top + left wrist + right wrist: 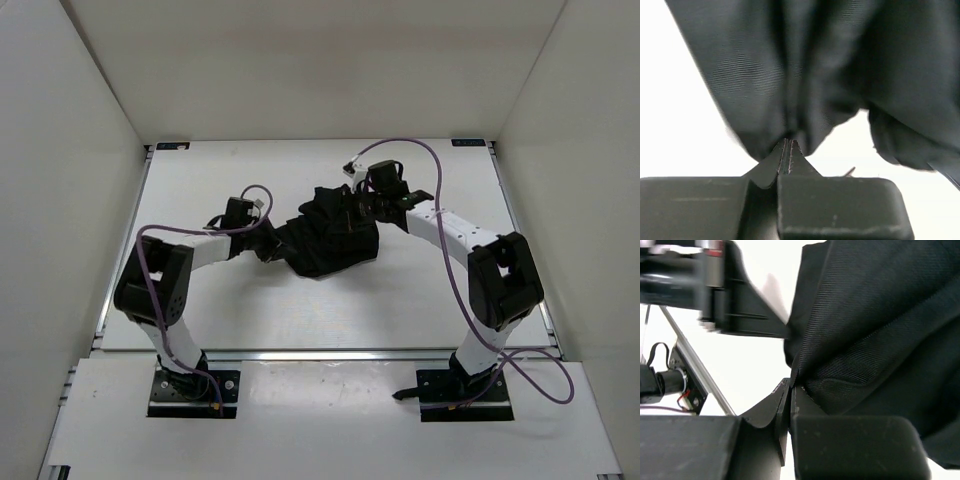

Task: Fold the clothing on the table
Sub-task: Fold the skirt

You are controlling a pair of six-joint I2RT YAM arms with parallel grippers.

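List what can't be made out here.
- Top view: left end effector and right end effector tips lost, black on black clothing; folds unreadable.
- Left wrist view: clothing, pinched in the shut end effector, runs off top and right edges; close-up blurred.
- Right wrist view: clothing cut off by top and right edges; blurred dark part upper left, unidentifiable.

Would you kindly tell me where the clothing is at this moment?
In the top view, the clothing is bunched near the middle of the table, between the arms: the left gripper grips its left end, the right gripper a spot near its middle.
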